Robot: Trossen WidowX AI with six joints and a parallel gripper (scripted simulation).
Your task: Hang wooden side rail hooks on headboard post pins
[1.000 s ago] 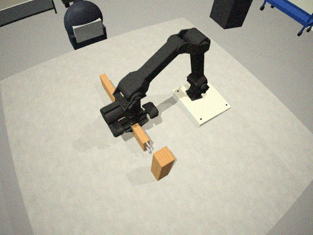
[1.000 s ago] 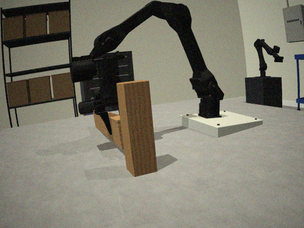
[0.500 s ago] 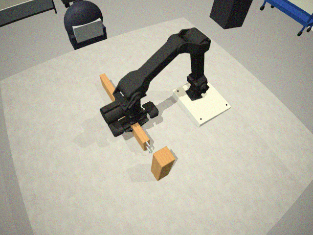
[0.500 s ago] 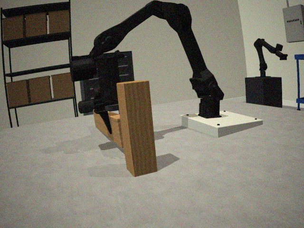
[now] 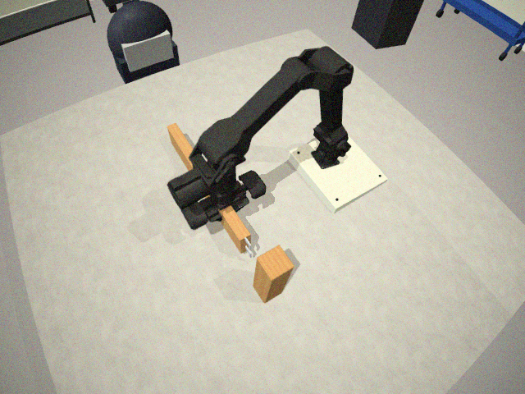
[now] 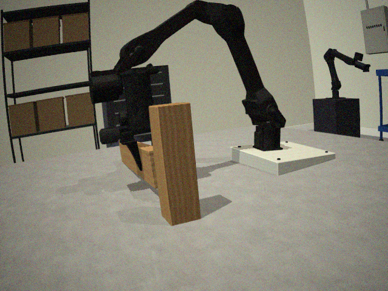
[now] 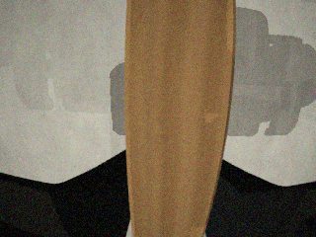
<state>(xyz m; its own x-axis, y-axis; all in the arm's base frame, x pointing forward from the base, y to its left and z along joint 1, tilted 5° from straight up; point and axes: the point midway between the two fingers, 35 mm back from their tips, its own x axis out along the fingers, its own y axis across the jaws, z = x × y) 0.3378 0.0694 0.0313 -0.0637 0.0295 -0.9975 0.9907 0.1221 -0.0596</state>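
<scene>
The wooden side rail (image 5: pixel 235 226) (image 6: pixel 148 162) (image 7: pixel 178 118) is in the grip of the black gripper (image 5: pixel 222 212) (image 6: pixel 137 162), whose fingers are closed on its two sides. In the wrist view the rail runs from the top to the bottom of the picture, between the two dark fingers. The near end of the rail points toward the headboard post (image 5: pixel 271 273) (image 6: pixel 177 165), and its two steel hooks (image 5: pixel 248 246) reach out into the space before the post. In the top view the hooks are near the post but apart from it, so they do not sit on the pins. The slot and the pins I cannot see from these sides. The far end of the rail (image 5: pixel 175 135) lies on the other side of the gripper; whether it touches the table (image 5: pixel 148 305), I cannot tell.

The post stands upright on the table. The black arm (image 5: pixel 267 99) (image 6: pixel 175 26) makes a high bend from its white base plate (image 5: pixel 339 194) (image 6: pixel 301 162) and comes down over the rail. Further out, behind, there is a shelf rack (image 6: pixel 46 53) with brown boxes (image 6: pixel 51 114), and a second black arm (image 6: pixel 333 70) on a dark pedestal (image 6: pixel 335 117).
</scene>
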